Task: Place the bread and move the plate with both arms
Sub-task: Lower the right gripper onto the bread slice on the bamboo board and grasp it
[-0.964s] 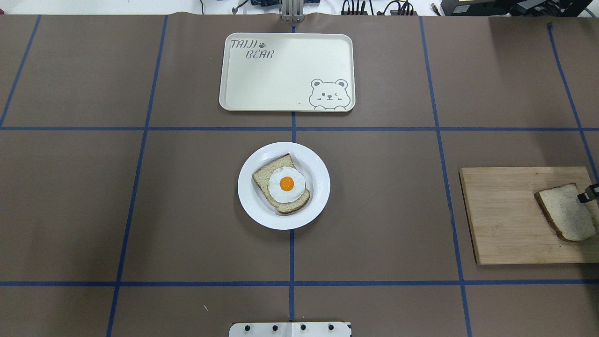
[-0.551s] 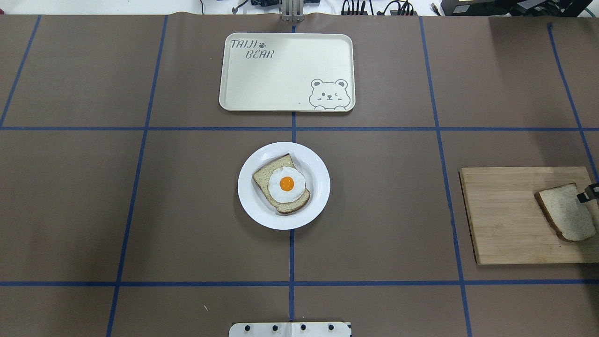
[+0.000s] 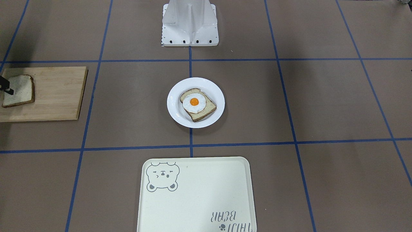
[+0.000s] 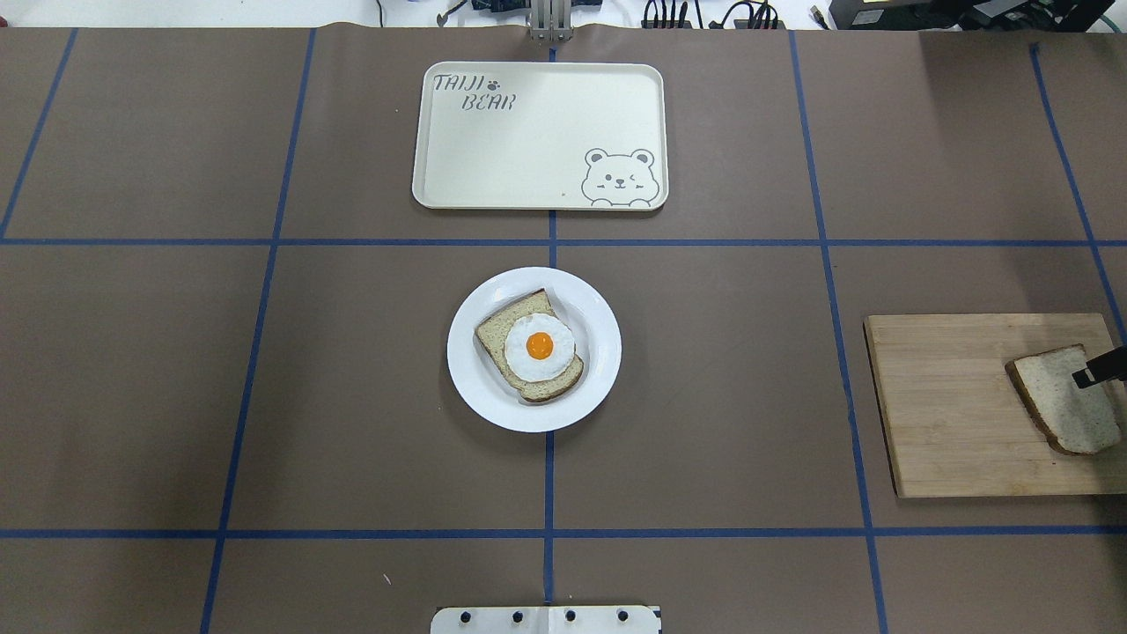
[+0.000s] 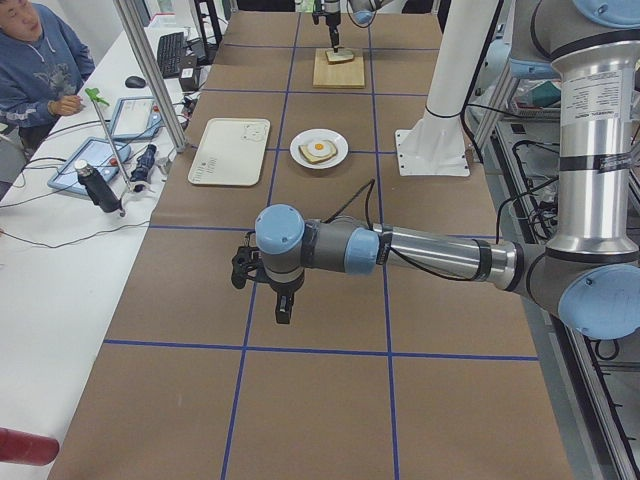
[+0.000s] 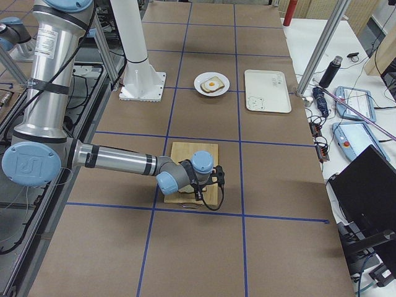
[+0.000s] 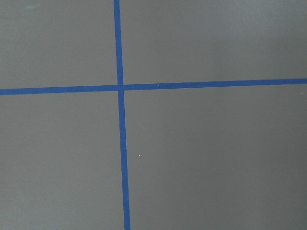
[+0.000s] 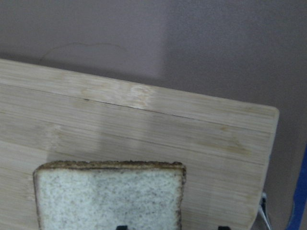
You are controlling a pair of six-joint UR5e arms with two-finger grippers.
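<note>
Right pincer [image 3: 8, 89] enters at the front view's left edge, over the bread [image 3: 20, 91] lying on a wooden board [image 3: 58, 93]; the plate [image 3: 173, 103] sits mid-table [image 3: 322, 96]. Overhead, its tip overlaps the bread. The right wrist view shows the fingertips [image 8: 121, 227] spread, unclenched. The side view shows the left pincer [image 5: 283, 308]; I cannot tell its state.

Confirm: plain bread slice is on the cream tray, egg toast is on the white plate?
Not quite. The plain bread slice lies on the wooden cutting board, not on the cream tray; the overhead exterior view shows it. The egg toast is on the white plate, as stated.
</note>
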